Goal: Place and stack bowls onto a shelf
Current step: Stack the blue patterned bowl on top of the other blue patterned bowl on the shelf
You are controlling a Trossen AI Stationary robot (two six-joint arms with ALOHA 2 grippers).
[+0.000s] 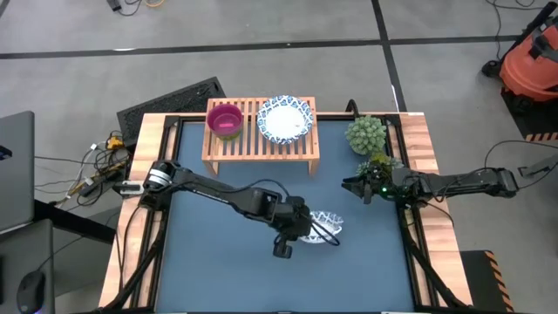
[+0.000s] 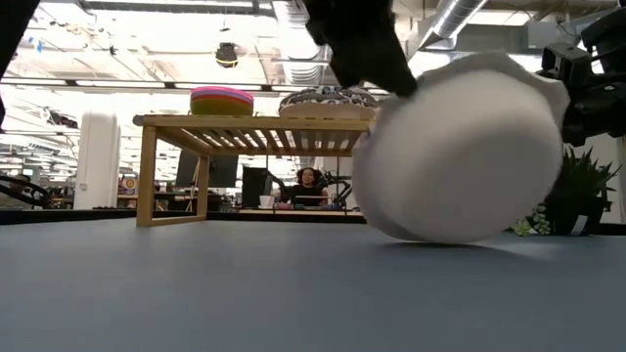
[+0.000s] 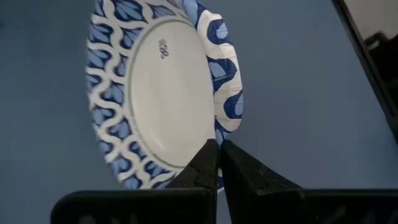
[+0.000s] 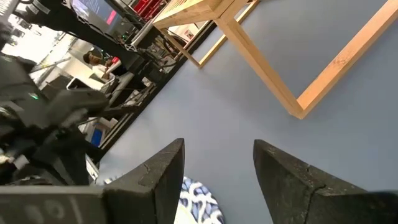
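Observation:
A white bowl with a blue patterned rim (image 1: 325, 228) sits tilted near the table's middle, and my left gripper (image 1: 305, 228) is shut on it. The low view shows its white underside (image 2: 460, 147); whether its lower edge touches the table I cannot tell. The light-wood shelf (image 1: 261, 144) stands at the far edge. On it are a stack of small bowls with a magenta one on top (image 1: 225, 119) and a second white patterned bowl (image 1: 286, 118). My right gripper (image 1: 353, 186) hangs open to the held bowl's right, touching nothing. My left gripper pinches the bowl's patterned rim (image 3: 214, 130), one finger on the inner side and one on the outer side. The fingers (image 3: 205, 163) lie across the rim. The bowl stands tilted on edge, its hollow facing the wrist camera.
A potted green plant (image 1: 366, 135) stands at the table's far right, close to my right arm. The shelf's near leg (image 4: 267, 74) shows in the right wrist view. Blue table surface (image 1: 227, 262) lies bare toward the near edge. A person sits in the room beyond the table (image 2: 309, 186).

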